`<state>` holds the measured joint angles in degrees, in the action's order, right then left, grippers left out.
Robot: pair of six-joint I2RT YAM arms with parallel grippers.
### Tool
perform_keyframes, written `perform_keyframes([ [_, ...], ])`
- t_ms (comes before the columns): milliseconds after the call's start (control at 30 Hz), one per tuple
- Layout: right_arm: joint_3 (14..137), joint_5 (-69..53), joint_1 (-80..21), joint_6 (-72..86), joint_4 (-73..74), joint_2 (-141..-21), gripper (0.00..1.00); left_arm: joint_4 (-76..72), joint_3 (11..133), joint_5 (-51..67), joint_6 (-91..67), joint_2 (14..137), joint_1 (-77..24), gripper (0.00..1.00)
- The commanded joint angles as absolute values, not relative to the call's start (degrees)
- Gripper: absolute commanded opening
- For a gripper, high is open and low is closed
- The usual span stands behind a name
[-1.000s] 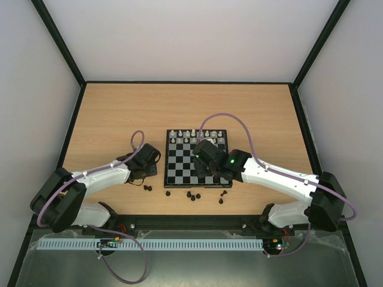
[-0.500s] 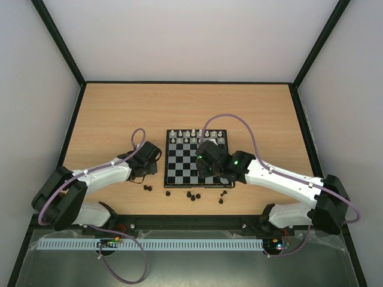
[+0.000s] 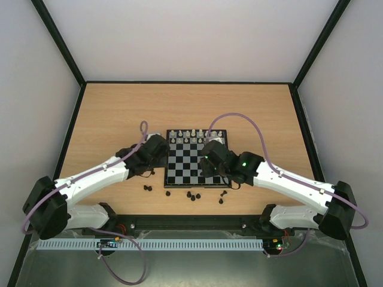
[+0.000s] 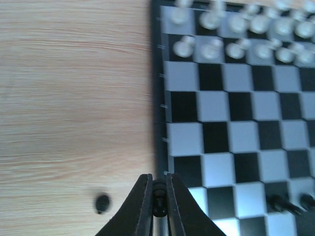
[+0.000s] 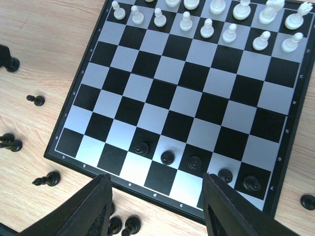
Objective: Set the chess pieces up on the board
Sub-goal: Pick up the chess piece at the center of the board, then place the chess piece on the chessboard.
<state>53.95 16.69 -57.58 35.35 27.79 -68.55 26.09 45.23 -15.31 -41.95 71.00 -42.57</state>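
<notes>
— Where has the left tool (image 4: pixel 158 179) got to since a second ago?
— It was out over the bare surface (image 3: pixel 119 113), a little way left of the board (image 3: pixel 179 172). Now it sits at the board's left border. Its jaws, slightly apart back then, are pressed together on a small black piece (image 4: pixel 158 197).
— And the right tool (image 5: pixel 157 178)?
— It has slid a little to the right over the board's near half, with its arm swung further out. Its jaws stand apart with nothing between them, above the near rows.
— Anything changed on the board itself?
— No. The white pieces (image 5: pixel 186 20) fill the two far rows as before. Five black pawns (image 5: pixel 167 157) stand in the second row from the near edge, toward the right side.
— The rest of the black set?
— The loose black pieces (image 3: pixel 191 195) lie scattered on the surface just off the board's near edge, where they lay a second ago. A stray piece (image 4: pixel 102 203) lies on the wood just left of the held one.
</notes>
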Motion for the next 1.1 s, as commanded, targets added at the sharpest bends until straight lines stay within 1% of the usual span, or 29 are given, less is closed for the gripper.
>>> perform_keyframes([
  [0, 55.1, 19.5, -57.0, 35.7, 33.0, -65.9, 0.51, 28.9, 48.5, -13.8, -42.2, 74.6, -49.0, 0.02],
  [133, 54.5, 19.9, -56.8, 36.0, 33.7, -64.2, 0.51, 27.7, 49.6, -13.5, -43.1, 80.1, -52.9, 0.02],
  [333, 54.3, 19.8, -56.3, 35.9, 34.1, -63.4, 0.51, 24.3, 49.4, -12.5, -43.1, 86.1, -53.5, 0.02],
  [800, 54.0, 19.3, -56.1, 35.3, 33.5, -63.6, 0.51, 24.5, 49.3, -14.3, -43.3, 88.7, -53.4, 0.05],
  [867, 53.7, 19.1, -56.0, 35.2, 33.4, -63.6, 0.51, 24.6, 49.2, -14.5, -43.3, 88.9, -53.5, 0.08],
  [1067, 53.1, 18.8, -55.9, 35.3, 32.9, -63.5, 0.51, 24.0, 49.4, -14.6, -43.4, 89.1, -53.5, 0.25],
])
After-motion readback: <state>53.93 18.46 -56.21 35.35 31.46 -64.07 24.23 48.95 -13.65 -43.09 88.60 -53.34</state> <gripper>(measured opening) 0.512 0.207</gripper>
